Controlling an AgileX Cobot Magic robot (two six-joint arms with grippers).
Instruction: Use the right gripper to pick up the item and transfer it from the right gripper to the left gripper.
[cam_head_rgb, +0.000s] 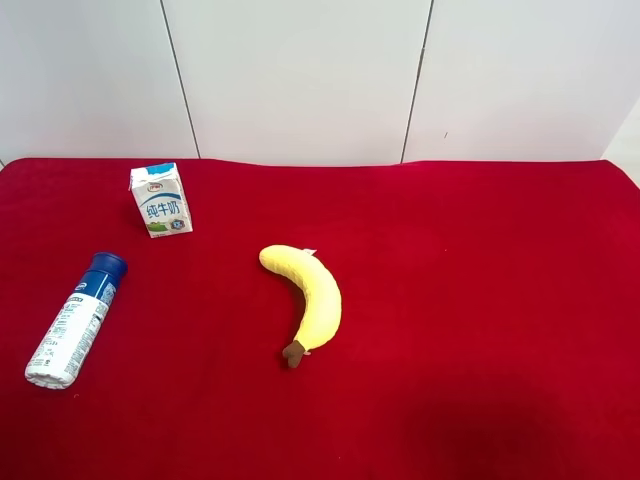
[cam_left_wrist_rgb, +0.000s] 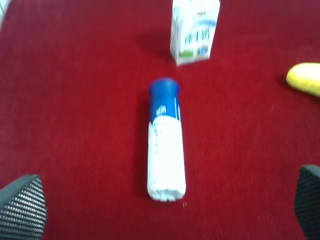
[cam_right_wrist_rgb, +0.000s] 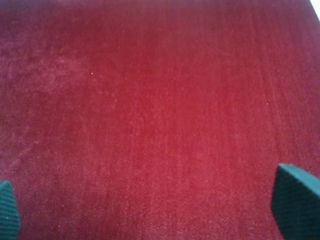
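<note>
Three things lie on the soft red cloth (cam_head_rgb: 480, 300). One, the bottle (cam_head_rgb: 74, 322), is a white cylinder with blue print and a dark-blue cap, flat on its side near the cloth's edge. Beyond its cap stands a sealed milk carton (cam_head_rgb: 161, 199); a curved yellow banana (cam_head_rgb: 308, 298) lies mid-cloth. Both the left gripper (cam_left_wrist_rgb: 165, 210) and right gripper (cam_right_wrist_rgb: 150, 210) hang spread wide, holding nothing.

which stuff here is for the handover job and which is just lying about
For the job:
- bottle, lying on its side
- right hand, open over bare cloth
- left hand, open, bottle in its view

Lying about:
- banana
- milk carton, upright
- red cloth
</note>
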